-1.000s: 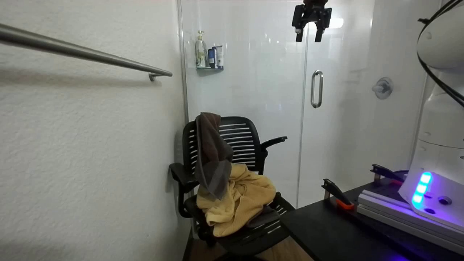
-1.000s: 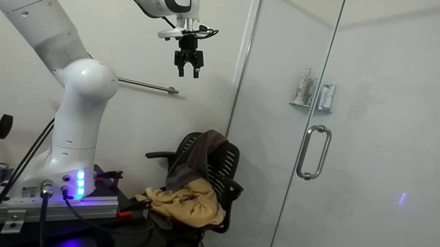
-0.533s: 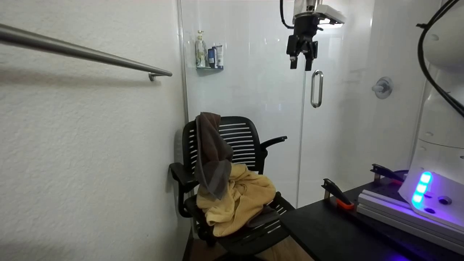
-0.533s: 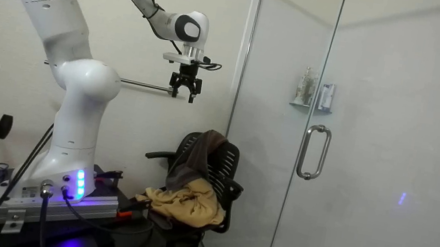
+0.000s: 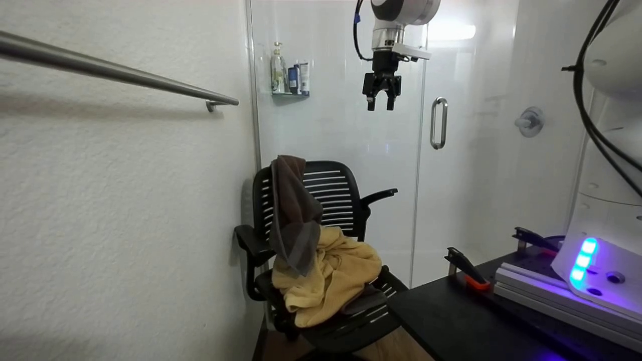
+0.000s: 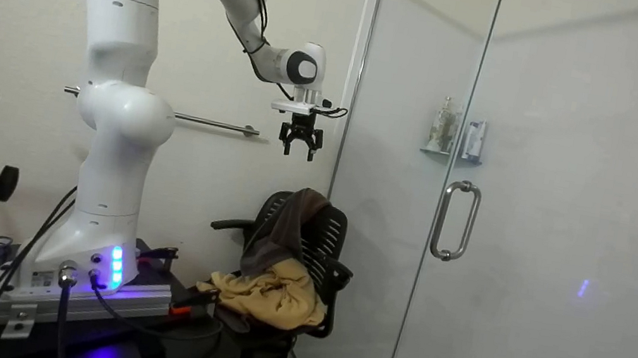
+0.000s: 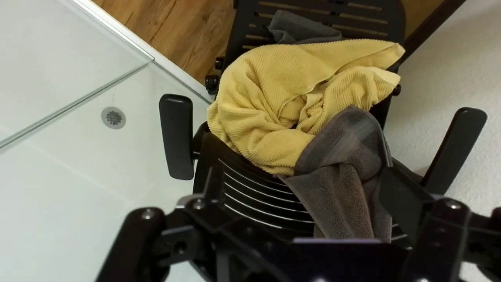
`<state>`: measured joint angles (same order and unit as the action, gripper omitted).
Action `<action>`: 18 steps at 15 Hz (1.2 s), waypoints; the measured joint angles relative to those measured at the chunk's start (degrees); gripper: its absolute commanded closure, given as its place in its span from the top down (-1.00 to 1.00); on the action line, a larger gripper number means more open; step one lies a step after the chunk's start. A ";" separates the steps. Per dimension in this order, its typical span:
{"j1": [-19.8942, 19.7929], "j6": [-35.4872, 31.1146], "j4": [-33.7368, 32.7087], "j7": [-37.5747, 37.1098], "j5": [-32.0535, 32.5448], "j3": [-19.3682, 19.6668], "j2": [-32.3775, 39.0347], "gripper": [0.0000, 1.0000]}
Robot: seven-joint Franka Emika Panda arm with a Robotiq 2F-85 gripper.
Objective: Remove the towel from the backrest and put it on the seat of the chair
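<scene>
A grey-brown towel point(image 5: 296, 200) hangs over the black chair's backrest point(image 5: 333, 193). Its lower end rests on a yellow cloth point(image 5: 341, 271) heaped on the seat point(image 5: 346, 336). The towel shows too in an exterior view point(image 6: 285, 231) and in the wrist view point(image 7: 336, 199), where its top is hidden behind my gripper. My gripper point(image 5: 380, 107) is open and empty, well above the chair. It also shows in an exterior view point(image 6: 298, 155), above the backrest, and in the wrist view point(image 7: 302, 180), with its fingers wide apart.
A grey cloth point(image 7: 301, 29) lies at the seat's front edge. Armrests point(image 7: 177, 137) stand on both sides. A wall with a towel bar point(image 5: 125, 72) and a glass shower door with a handle point(image 5: 438, 123) flank the chair. A black table point(image 5: 451, 311) with clamps stands near the seat.
My gripper has come down and moved towards the chair, leftward in an exterior view and rightward in an exterior view from elsewhere. It stays open. Towel, yellow cloth and chair have not moved.
</scene>
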<state>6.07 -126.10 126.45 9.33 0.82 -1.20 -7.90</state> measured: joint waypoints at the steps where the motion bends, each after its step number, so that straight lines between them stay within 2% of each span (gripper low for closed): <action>1: 0.00 0.01 0.34 0.00 0.00 -0.04 -0.27 1.00; 8: -0.20 -0.38 1.71 -0.11 -1.75 0.35 -1.47 1.00; 11: -0.24 -6.39 0.58 4.64 -4.64 0.80 3.39 1.00; 13: 0.15 -7.61 -4.09 8.00 -4.94 -0.20 9.71 1.00; 18: 0.57 -6.14 -21.17 14.69 -5.00 -5.33 25.68 1.00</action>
<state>6.64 -132.24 105.28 24.01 -4.17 -6.53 17.79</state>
